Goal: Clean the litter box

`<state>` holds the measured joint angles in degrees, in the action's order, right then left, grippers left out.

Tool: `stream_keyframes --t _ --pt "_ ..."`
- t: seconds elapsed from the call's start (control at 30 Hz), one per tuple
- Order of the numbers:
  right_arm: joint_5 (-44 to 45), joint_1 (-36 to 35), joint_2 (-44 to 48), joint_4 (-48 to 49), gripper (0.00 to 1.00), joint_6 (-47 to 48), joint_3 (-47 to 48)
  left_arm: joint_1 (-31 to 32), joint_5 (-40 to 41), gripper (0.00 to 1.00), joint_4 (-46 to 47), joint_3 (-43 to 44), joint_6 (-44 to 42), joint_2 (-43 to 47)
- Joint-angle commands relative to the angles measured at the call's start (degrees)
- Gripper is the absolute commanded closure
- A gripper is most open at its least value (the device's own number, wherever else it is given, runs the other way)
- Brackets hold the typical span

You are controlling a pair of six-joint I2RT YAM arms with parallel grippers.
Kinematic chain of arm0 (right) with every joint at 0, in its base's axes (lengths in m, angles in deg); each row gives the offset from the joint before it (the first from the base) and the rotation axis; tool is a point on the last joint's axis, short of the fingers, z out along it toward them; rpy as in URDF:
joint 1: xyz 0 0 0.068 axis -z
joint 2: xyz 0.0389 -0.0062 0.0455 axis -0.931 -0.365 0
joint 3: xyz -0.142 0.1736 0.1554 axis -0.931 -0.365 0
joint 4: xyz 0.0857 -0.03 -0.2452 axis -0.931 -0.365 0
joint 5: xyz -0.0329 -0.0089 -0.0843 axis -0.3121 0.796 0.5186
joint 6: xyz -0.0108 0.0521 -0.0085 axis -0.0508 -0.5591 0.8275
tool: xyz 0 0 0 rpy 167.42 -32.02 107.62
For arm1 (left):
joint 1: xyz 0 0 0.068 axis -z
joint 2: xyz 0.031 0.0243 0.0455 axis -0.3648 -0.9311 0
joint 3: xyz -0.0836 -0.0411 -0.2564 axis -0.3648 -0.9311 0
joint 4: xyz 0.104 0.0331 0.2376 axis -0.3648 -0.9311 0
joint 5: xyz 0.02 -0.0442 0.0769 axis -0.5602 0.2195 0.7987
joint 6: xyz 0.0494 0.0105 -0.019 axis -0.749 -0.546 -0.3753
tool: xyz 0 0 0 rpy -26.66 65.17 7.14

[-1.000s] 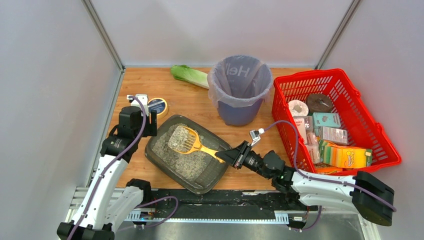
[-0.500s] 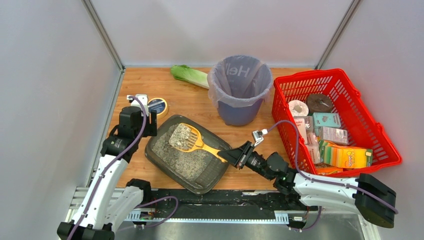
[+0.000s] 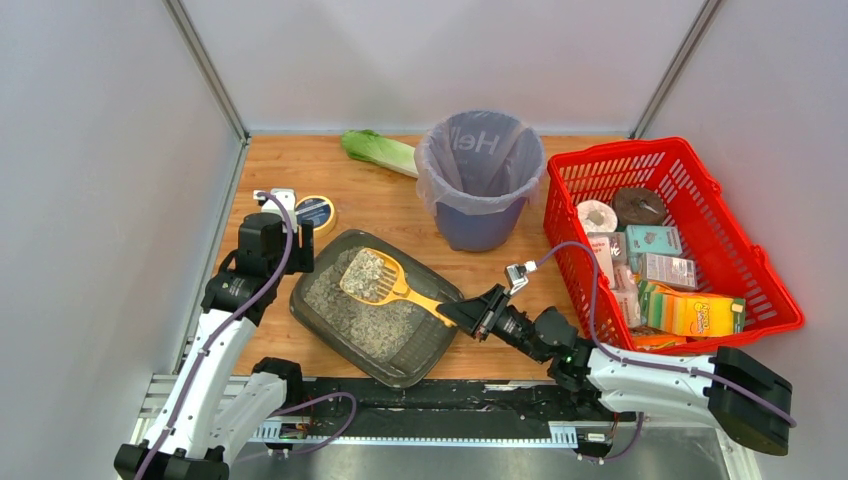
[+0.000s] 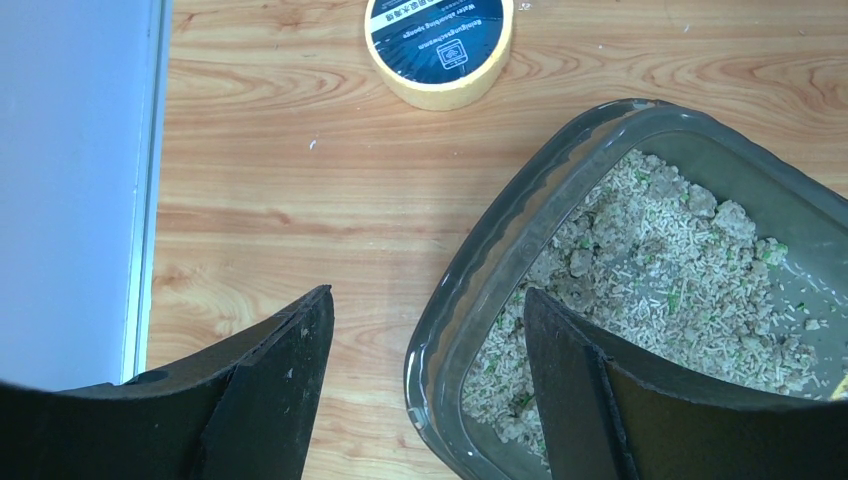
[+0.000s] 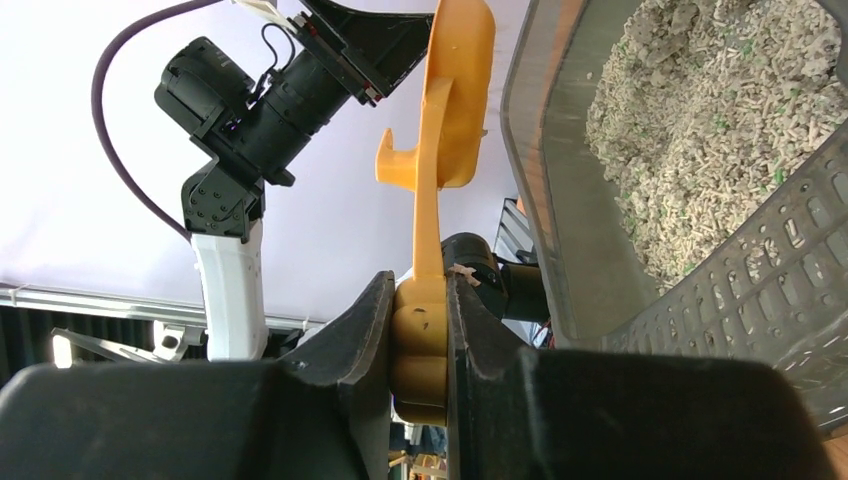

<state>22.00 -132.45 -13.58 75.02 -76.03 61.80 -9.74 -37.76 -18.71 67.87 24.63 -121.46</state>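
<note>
The litter box (image 3: 432, 348), a shallow dark grey tray of grey-beige litter, sits on the wooden table in front of the arms. My right gripper (image 3: 470, 313) is shut on the handle of a yellow scoop (image 3: 375, 277). The scoop's head holds litter and hangs over the box's far left part. In the right wrist view my right gripper (image 5: 420, 290) pinches the scoop handle (image 5: 440, 200) beside the box wall (image 5: 545, 150). My left gripper (image 4: 425, 300) is open astride the box rim (image 4: 470, 270), one finger over the wood, the other over the litter (image 4: 660, 270).
A purple bag-lined bin (image 3: 480, 180) stands behind the box. A red mesh basket (image 3: 690, 165) full of packets fills the right side. A lettuce (image 3: 378, 150) lies at the back, and a tape roll (image 3: 315, 212) lies by the left arm. Walls close in both sides.
My right gripper has drawn slightly to the right, carrying the loaded scoop with it. The left arm has not moved.
</note>
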Motion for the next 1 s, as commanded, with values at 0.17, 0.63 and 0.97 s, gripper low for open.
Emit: stream_keyframes --t 0.17,0.63,0.97 --pt "4.6 0.0 -0.4 8.0 1.00 -1.7 -1.1 0.2 0.0 0.22 1.6 -0.2 0.5 0.6" --pt "-0.4 -0.1 -0.4 1.3 1.00 3.2 5.5 0.2 -1.1 0.22 2.5 -0.5 0.2 0.9" --pt "5.3 0.6 -1.9 8.6 1.00 -4.6 -0.2 0.2 -1.3 0.22 2.4 -0.3 0.2 0.6"
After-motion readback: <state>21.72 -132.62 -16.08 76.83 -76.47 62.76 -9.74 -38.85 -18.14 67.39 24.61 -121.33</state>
